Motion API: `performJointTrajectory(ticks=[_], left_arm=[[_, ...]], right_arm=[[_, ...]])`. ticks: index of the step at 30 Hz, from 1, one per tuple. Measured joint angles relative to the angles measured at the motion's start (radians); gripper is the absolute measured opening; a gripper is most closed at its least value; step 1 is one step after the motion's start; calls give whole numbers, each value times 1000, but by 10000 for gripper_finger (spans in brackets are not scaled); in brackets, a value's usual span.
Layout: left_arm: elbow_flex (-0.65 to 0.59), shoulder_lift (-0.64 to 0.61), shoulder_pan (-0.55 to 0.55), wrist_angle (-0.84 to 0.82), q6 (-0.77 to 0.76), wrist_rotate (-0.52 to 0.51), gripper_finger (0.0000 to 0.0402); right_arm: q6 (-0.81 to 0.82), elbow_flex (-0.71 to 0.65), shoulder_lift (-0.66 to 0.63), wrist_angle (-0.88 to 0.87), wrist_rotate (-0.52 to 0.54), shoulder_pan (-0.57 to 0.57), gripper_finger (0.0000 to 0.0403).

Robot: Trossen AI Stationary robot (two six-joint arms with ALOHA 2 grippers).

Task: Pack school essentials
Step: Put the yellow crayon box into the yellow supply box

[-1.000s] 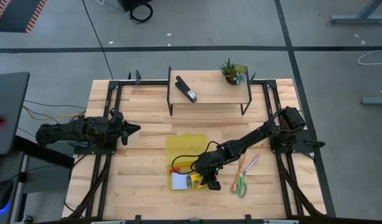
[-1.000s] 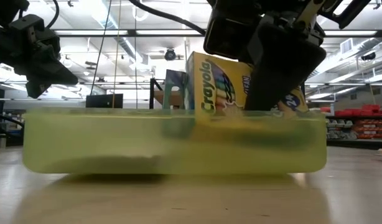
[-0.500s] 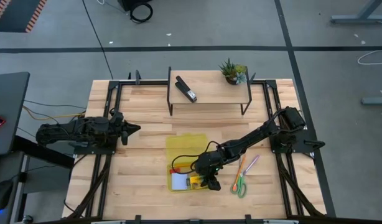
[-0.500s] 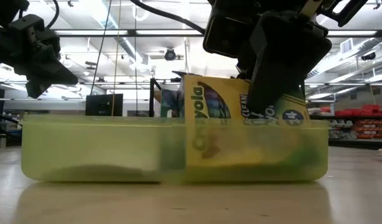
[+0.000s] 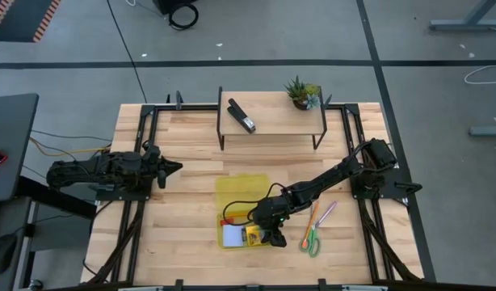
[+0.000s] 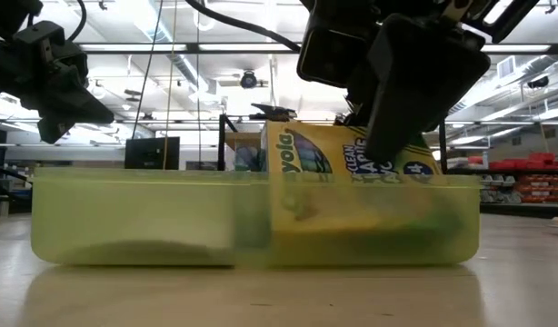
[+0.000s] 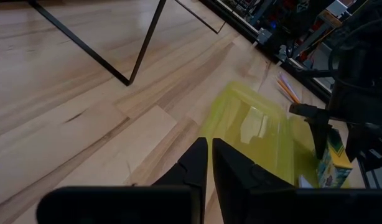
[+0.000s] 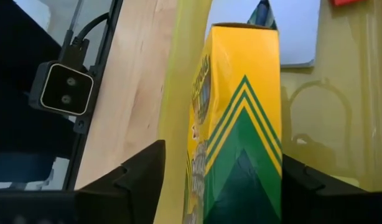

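The yellow translucent case (image 5: 238,190) lies open at the table's middle. In its near right corner the yellow-green crayon box (image 5: 253,236) stands on a narrow side, its top above the rim (image 6: 352,145). My right gripper (image 5: 271,236) hangs over it, open, with one finger on each side of the box (image 8: 241,124). The pale blue notepad (image 5: 233,235) and the red eraser (image 5: 229,221) lie in the case beside the box. The green-handled scissors (image 5: 311,240), orange pencil (image 5: 313,212) and purple pen (image 5: 325,212) lie on the table right of the case. My left gripper (image 5: 174,168) waits shut at the left. My right gripper comes slanting down from the table's right, with a finger on each side of the crayon box. Case wall (image 8: 178,93) shows in a gap between one finger (image 8: 138,171) and the box. Whether the other finger (image 8: 306,180) touches the box's side I cannot tell.
A black stapler (image 5: 241,115) and a potted plant (image 5: 302,91) sit on the raised shelf at the far side. A small camera (image 8: 60,87) stands at the table's near edge, just in front of the case. Bare wood lies left of the case.
The crayon box hung tilted, with most of it above the case's rim. It has sunk straight down into the case and now stands on the case's floor. My right gripper has kept its place above the box.
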Motion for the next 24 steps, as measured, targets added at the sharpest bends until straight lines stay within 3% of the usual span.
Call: performJointTrajectory(ticks=[9, 24], left_arm=[[0, 0, 0, 0, 0, 0, 40], [0, 0, 0, 0, 0, 0, 28]], right_arm=[[14, 2, 0, -23, -34, 0, 246], [11, 37, 0, -83, 14, -2, 271]])
